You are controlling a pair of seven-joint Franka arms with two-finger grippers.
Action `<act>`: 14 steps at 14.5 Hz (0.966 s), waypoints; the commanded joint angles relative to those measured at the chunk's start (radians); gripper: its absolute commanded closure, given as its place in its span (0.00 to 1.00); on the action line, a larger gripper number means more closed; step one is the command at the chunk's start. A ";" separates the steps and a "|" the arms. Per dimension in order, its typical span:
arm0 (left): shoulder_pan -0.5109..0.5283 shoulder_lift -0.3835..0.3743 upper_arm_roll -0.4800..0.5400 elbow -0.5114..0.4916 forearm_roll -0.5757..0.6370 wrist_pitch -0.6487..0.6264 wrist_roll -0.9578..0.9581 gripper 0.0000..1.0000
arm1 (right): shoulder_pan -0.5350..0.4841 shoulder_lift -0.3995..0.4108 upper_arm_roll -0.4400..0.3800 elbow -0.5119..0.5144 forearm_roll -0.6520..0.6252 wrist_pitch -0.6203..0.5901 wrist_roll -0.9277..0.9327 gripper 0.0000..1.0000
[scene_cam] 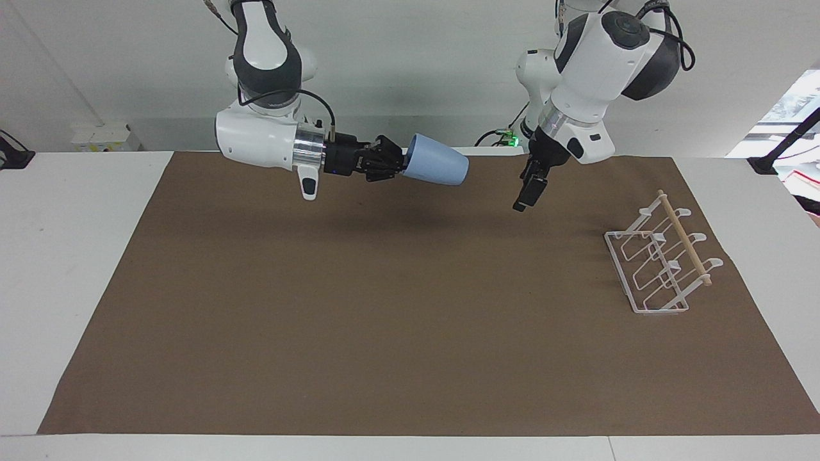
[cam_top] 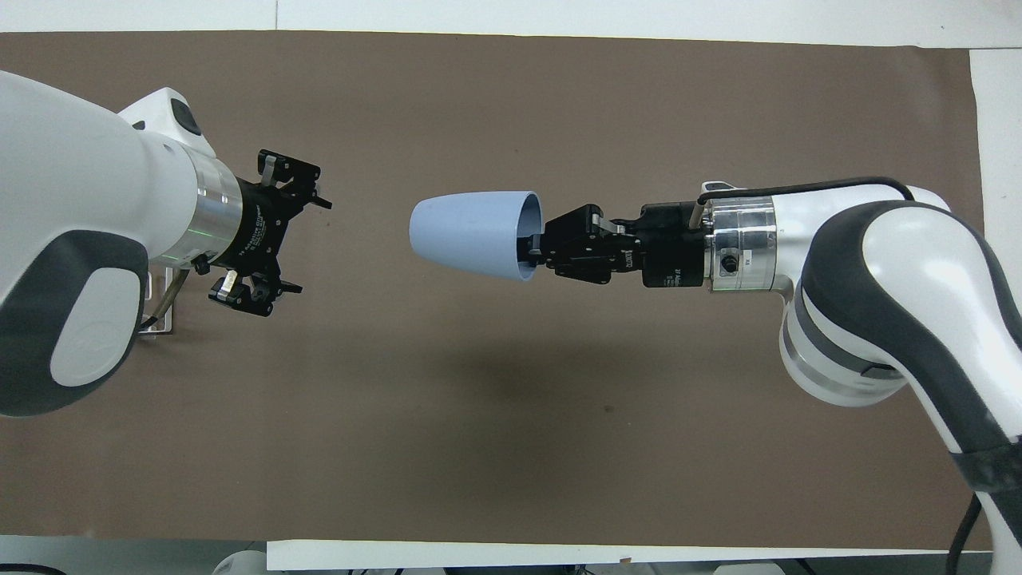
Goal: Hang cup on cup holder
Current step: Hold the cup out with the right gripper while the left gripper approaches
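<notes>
The light blue cup (scene_cam: 439, 168) (cam_top: 471, 233) hangs level in the air over the middle of the mat. My right gripper (scene_cam: 402, 163) (cam_top: 531, 243) is shut on its rim, one finger inside the mouth. The cup's base points toward my left gripper (scene_cam: 522, 198) (cam_top: 307, 243), which hovers open a short gap away, pointing almost straight down and touching nothing. The white wire cup holder (scene_cam: 660, 262) with its wooden rod stands on the mat at the left arm's end. In the overhead view the left arm covers all but a corner of the holder (cam_top: 171, 307).
A brown mat (scene_cam: 410, 320) covers most of the white table (scene_cam: 77, 256). Only the holder stands on the mat. Both arms reach in above the middle of the mat.
</notes>
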 commanded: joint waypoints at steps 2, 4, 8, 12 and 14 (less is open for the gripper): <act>-0.085 0.027 0.011 0.074 0.118 -0.144 -0.291 0.04 | 0.023 -0.019 0.002 -0.049 0.068 0.014 -0.057 1.00; -0.088 0.036 0.011 0.097 0.112 -0.161 -0.373 0.04 | 0.028 -0.022 0.002 -0.061 0.073 0.015 -0.059 1.00; -0.104 0.056 0.008 0.140 0.074 -0.157 -0.422 0.04 | 0.034 -0.024 0.002 -0.063 0.079 0.017 -0.057 1.00; -0.140 0.073 0.003 0.173 0.037 -0.119 -0.451 0.04 | 0.037 -0.024 0.002 -0.064 0.077 0.050 -0.054 1.00; -0.162 0.074 0.003 0.174 0.008 -0.093 -0.488 0.04 | 0.066 -0.022 0.002 -0.064 0.079 0.081 -0.054 1.00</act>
